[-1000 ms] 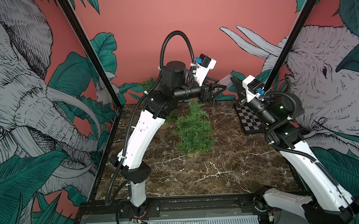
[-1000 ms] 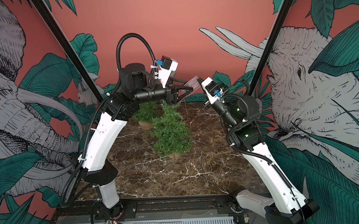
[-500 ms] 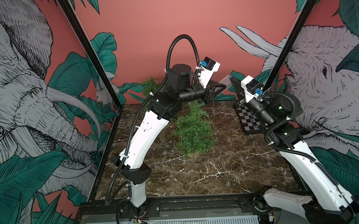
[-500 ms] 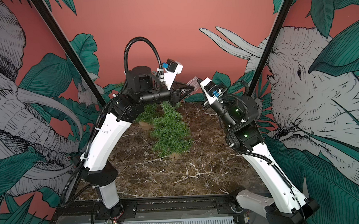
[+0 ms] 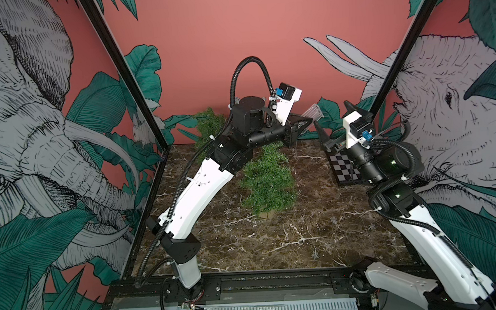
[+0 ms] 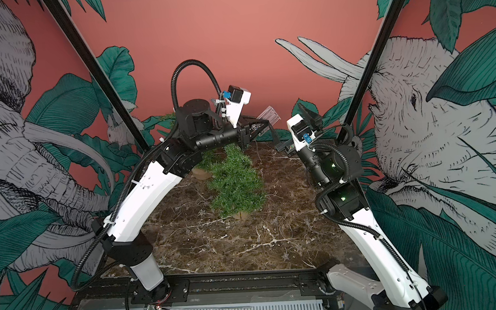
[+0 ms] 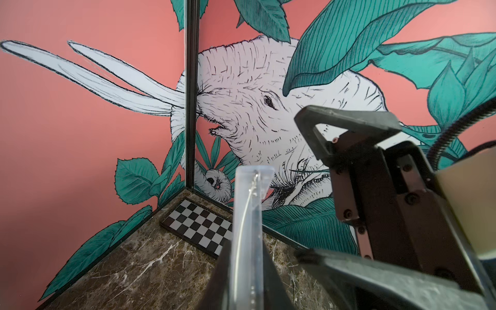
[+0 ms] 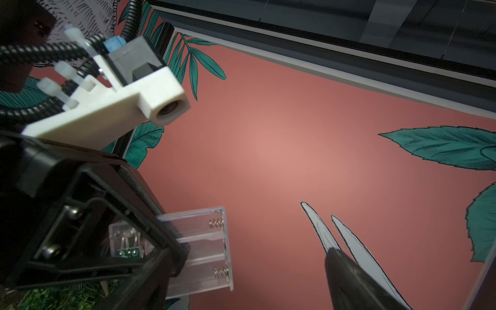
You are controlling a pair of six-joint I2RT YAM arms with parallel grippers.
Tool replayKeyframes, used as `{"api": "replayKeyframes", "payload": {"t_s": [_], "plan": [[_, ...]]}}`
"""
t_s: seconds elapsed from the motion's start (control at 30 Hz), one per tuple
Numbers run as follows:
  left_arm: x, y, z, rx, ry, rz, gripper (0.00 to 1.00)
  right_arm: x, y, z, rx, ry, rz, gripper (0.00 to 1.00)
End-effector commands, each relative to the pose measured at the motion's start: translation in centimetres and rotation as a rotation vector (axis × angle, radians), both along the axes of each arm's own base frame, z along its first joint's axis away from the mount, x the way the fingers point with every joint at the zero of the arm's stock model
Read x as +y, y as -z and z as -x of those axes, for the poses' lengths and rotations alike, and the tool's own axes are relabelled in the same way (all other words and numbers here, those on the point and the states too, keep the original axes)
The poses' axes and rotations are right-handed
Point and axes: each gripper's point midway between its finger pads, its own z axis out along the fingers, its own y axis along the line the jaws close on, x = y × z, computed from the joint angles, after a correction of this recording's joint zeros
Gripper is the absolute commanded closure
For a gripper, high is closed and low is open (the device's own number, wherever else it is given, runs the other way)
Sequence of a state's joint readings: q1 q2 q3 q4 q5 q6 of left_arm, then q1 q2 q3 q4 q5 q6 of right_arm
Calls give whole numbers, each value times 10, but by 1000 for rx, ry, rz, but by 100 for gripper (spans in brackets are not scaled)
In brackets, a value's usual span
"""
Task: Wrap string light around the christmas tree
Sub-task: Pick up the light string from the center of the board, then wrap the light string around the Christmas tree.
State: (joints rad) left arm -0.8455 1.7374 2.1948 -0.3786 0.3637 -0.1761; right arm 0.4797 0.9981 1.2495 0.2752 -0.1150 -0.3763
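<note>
Left fingers (image 5: pixel 299 126): clamped on clear battery box (image 5: pixel 314 111)
Right fingers (image 5: pixel 320 131): spread wide — beside battery box
Christmas tree (image 5: pixel 267 178): upright on desk (image 5: pixel 274 241) — below battery box

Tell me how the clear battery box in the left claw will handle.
The battery box looks like rigid clear plastic, so probably stiff. Bare springs show inside, no cells: likely light. Smooth walls may slip in the left claw.

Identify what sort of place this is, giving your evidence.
Probably a staged robot-testing booth: two white-and-black robot arms, printed elephant-and-leaf wall panels, and a black-and-white checkerboard card.
</note>
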Motion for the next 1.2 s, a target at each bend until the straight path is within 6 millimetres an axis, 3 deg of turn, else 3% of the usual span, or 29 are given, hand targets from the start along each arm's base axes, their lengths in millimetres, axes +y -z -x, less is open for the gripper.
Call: {"api": "replayKeyframes", "payload": {"t_s": [0.0, 0.13, 0.23, 0.5, 0.7, 0.87, 0.97, 1.07, 1.17], "plan": [[22, -50, 16, -63, -21, 151, 96, -14, -25, 28, -71, -27, -100, 1], [30, -63, 15, -19, -42, 251, 96, -11, -15, 45, -51, -106, -111, 1], [34, -77, 24, 8, 5, 355, 96, 1, 6, 47, 7, -185, -87, 1], [52, -110, 52, 46, 110, 526, 99, 32, 72, 23, 202, -327, -122, 1], [72, -117, 57, 62, 76, 603, 99, 55, 114, -1, 310, -397, -153, 1], [87, -117, 57, 83, 29, 645, 99, 69, 136, -3, 353, -453, -146, 2], [93, -118, 57, 89, 15, 670, 99, 67, 141, -3, 351, -451, -180, 3], [96, -120, 57, 94, 5, 683, 99, 50, 141, -10, 333, -362, -246, 3], [99, -121, 58, 98, 1, 690, 99, 43, 140, -4, 333, -348, -262, 3]]}}
